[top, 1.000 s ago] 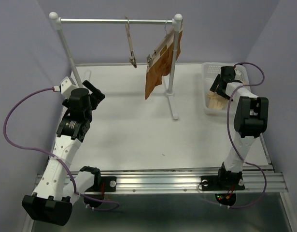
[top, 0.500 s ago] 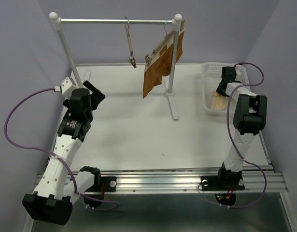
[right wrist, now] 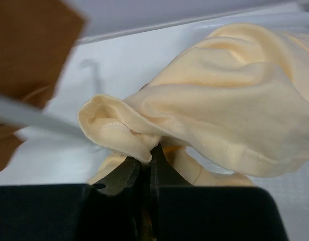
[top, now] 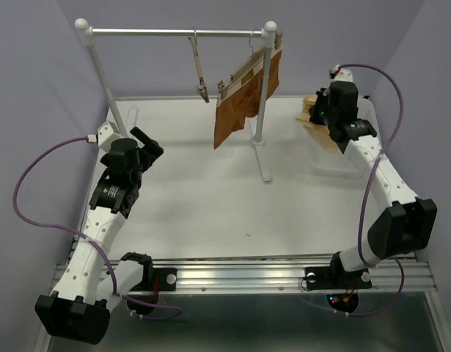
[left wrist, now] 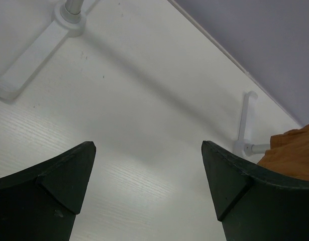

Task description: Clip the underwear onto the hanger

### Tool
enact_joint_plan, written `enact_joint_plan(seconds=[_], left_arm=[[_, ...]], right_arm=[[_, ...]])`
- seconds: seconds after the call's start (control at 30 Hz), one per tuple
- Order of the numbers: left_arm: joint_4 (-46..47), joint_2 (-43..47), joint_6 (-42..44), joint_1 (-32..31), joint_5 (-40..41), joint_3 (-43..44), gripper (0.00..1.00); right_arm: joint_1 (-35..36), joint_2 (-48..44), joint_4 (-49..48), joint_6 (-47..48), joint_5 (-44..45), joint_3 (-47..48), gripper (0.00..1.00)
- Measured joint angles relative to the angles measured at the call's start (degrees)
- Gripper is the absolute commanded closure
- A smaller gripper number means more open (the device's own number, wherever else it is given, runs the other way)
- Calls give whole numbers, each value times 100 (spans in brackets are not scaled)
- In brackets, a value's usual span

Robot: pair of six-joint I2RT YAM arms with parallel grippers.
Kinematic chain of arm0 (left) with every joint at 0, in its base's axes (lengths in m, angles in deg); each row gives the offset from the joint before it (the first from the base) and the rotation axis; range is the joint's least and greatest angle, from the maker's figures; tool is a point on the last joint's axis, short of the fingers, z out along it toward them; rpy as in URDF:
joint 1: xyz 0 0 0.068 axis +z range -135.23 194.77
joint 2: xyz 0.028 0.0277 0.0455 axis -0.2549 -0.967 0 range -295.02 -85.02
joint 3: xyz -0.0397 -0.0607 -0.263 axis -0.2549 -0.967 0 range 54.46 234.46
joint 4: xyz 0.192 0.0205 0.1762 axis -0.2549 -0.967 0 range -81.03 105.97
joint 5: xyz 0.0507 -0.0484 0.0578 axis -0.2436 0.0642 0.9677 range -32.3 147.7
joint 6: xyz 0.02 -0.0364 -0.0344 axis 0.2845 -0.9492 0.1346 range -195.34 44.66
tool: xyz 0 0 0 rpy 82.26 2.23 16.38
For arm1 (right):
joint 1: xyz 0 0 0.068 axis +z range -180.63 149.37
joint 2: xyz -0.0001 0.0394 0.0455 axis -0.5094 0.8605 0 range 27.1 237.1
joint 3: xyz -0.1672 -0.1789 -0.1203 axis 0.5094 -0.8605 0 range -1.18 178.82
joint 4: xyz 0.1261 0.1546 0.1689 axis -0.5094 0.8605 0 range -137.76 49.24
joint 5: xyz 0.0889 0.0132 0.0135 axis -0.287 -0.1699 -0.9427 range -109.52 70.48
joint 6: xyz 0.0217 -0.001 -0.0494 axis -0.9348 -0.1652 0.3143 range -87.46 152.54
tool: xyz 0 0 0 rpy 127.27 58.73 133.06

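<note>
Now that the underwear is lifted, clipping can follow.
Right gripper clamps it; left gripper gapes, empty.

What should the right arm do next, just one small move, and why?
Probably carry the underwear left toward the empty hanger: the right gripper is shut on a fold of it, and the hanger's clips hold nothing.

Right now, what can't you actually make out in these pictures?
1. Right wrist view: underwear bunched in the shut right end effector, cropped by the right edge; waistband untraceable.
2. Top view: hanger clips too small to tell open or shut.
3. Right wrist view: rust-brown garment blurred, cut by the left edge.
4. Left wrist view: neither underwear nor hanger in frame.
</note>
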Motion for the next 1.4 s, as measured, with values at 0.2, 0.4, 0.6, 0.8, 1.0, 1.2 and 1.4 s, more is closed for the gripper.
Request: enact_joint_plan(seconds=[0.2, 0.4, 0.6, 0.8, 1.0, 1.2, 1.4], left_arm=[[-94, 52, -87, 0, -33, -245, 1], [-334, 37, -208, 0, -39, -295, 1], [-538, -90, -413, 0, -144, -361, 1], [-485, -223, -708, -9, -717, -1040, 1], [-330, -931, -949, -542, -1060, -1268, 1], [393, -2216, -944, -1051, -1408, -1143, 11], [896, -3027, -922, -1150, -1611, -1025, 27]], right_arm=[[1753, -643, 280, 153, -1561, -470, 78], [2612, -551, 612, 42, -2734, -1189, 10], [2533, -350, 1093, -210, -1926, -1631, 9], [2533, -424, 1373, -144, -1394, -1895, 0], [3174, -975, 1655, 74, -1241, -2269, 0], [3650, -1703, 1775, 136, -1488, -2758, 0], [4164, -1834, 1742, 114, -1753, -2771, 0]])
